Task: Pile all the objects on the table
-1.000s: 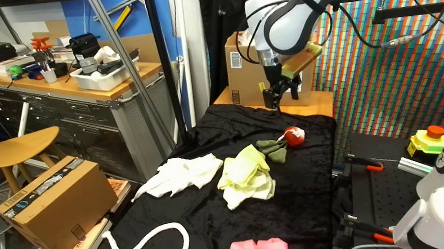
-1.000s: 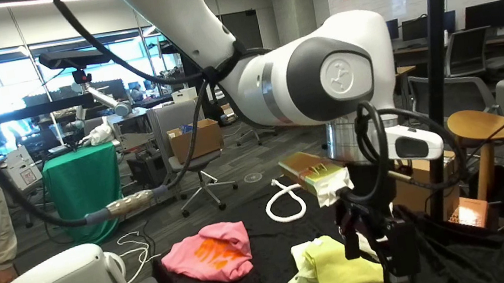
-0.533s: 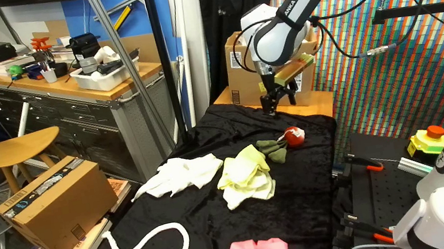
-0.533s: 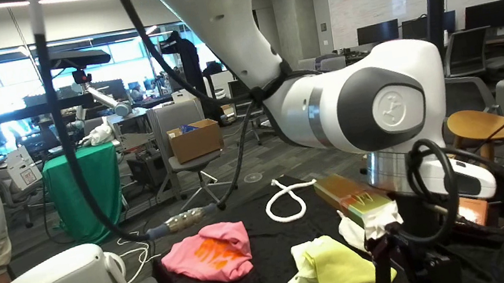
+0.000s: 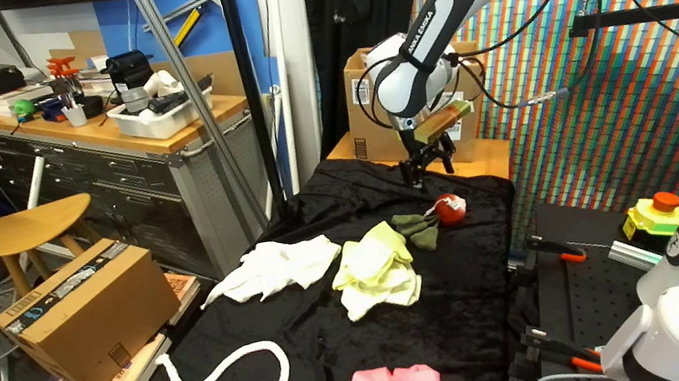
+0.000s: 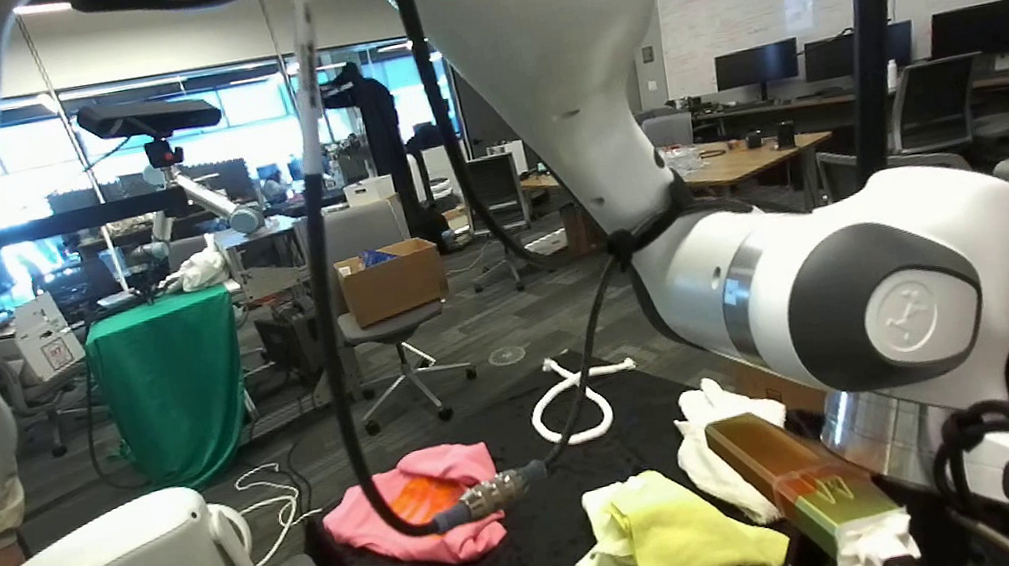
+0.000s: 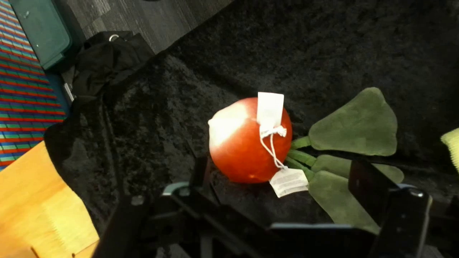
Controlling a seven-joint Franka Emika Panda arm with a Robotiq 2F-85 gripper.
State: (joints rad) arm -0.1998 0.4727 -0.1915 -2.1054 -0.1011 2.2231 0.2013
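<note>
Above the table (image 5: 465, 308), we see the gripper (image 5: 433, 176), jaws apart and holding nothing, now lower, nearer the red toy (image 7: 244, 150), presumably next for piling

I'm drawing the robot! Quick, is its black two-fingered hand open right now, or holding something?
The black two-fingered hand: open wide, holding nothing.
</note>
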